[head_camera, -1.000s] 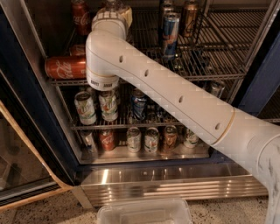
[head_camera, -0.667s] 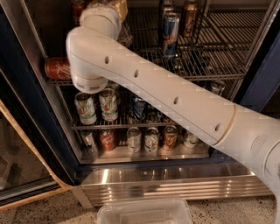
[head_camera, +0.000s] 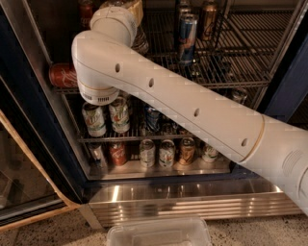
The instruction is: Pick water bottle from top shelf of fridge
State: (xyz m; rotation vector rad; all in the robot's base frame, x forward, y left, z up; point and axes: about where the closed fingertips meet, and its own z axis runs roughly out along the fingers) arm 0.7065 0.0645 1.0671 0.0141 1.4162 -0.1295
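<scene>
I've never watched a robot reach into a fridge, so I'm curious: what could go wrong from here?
The end effector is up at the top shelf, mostly hidden behind the arm, so a bad grasp would go unseen. The elbow sits right by the red can lying on its side; pulling back might roll it out. The tall blue can stands close beside the arm and could be tipped.

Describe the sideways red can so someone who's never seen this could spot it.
In the fridge, find the top shelf, where the claw reaches in at the picture's upper edge. At that shelf's left end, just left of the arm's round joint, lies the red can. It alone lies on its side; the other cans stand upright.
</scene>
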